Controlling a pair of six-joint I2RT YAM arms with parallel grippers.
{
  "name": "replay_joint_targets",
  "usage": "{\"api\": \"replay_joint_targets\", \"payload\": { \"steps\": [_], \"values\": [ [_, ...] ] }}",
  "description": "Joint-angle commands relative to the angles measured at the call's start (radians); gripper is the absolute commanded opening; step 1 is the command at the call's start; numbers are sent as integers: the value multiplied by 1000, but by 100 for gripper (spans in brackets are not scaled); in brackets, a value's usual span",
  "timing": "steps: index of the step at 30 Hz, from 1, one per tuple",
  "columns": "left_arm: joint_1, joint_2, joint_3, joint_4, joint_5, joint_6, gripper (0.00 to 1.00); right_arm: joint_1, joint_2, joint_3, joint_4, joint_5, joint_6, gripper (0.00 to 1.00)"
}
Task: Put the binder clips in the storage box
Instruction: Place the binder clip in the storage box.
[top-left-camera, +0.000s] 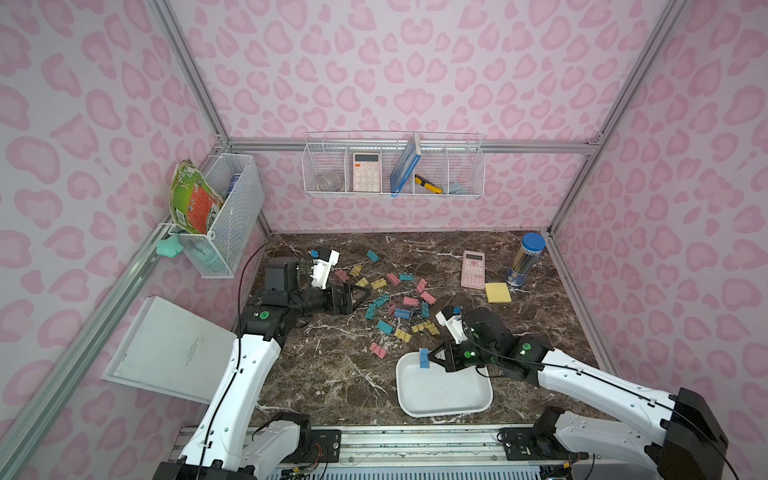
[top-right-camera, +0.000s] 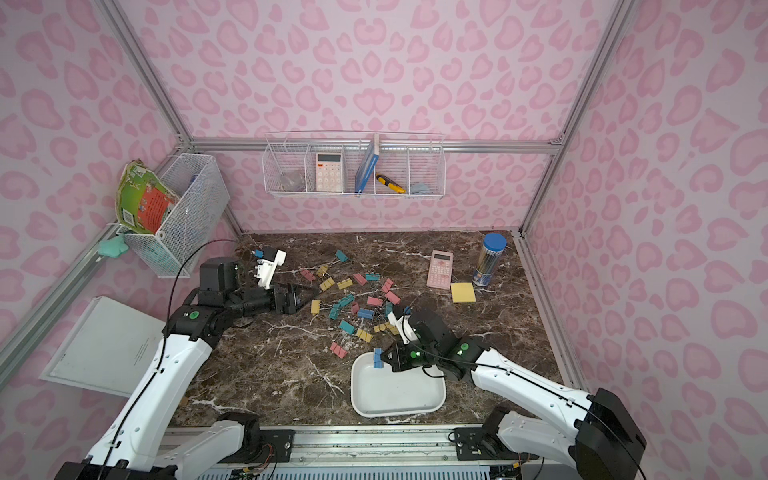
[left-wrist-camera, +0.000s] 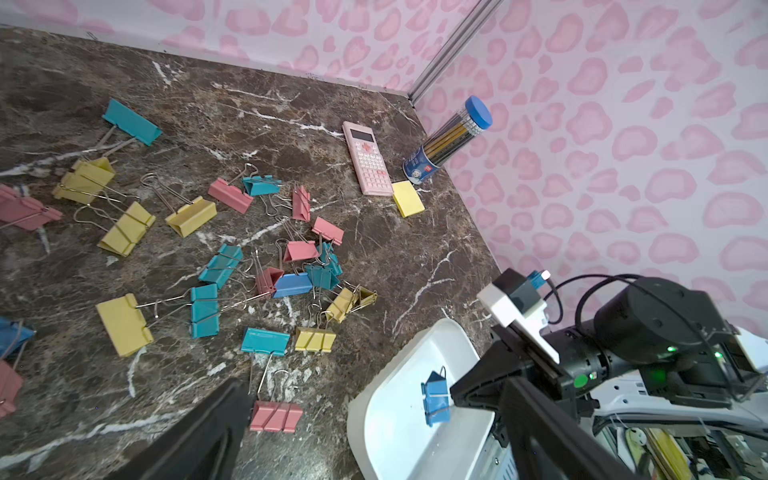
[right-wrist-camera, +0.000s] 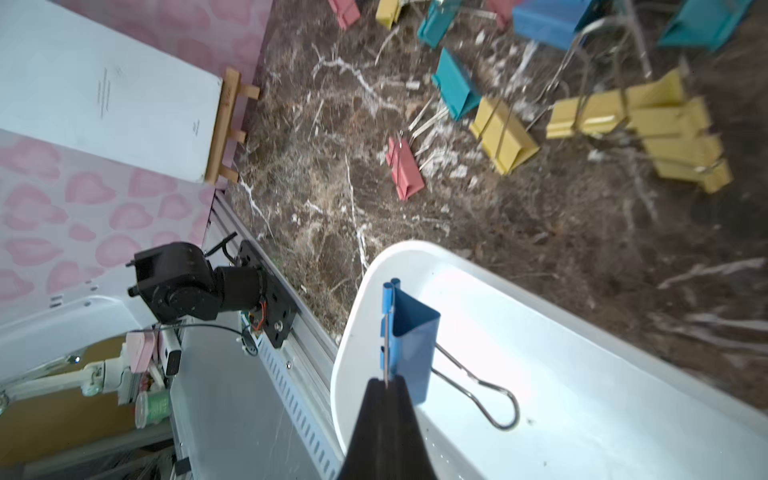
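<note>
Now we are holding a blue folded-metal binder clip (right-wrist-camera: 411, 345) over the shallow white plastic storage box (right-wrist-camera: 582, 374).
Our right gripper (right-wrist-camera: 386, 380) is clamping it; our left gripper (top-left-camera: 358, 298) is gaping near scattered pastel clips (top-left-camera: 402, 313).

Across the middle of the tabletop (top-left-camera: 332, 374), binder clips (top-left-camera: 402, 313); near the front edge right of centre, the storage box (top-left-camera: 440, 392); toward the back right corner, calculator (top-left-camera: 473, 269), sticky-note pad (top-left-camera: 498, 292) and pencil tube (top-left-camera: 524, 259).

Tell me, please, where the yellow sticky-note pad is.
In both top views the sticky-note pad lies far right on the table, close to the pink calculator and the pencil tube.
</note>
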Motion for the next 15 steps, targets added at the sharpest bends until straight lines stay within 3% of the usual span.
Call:
{"api": "replay_joint_targets", "payload": {
  "steps": [1, 6, 15],
  "values": [
    [-2, -22, -8, -14, -77, 32, 99, 11, 58, -9, 101, -6, 29, 0],
    [-2, -31, -6, -29, -143, 17, 99, 41, 224, 31, 147, -25, 10, 0],
    [-2, -14, 6, -48, -153, 9, 100, 110, 356, 22, 236, 30, 70, 0]
  ]
}}
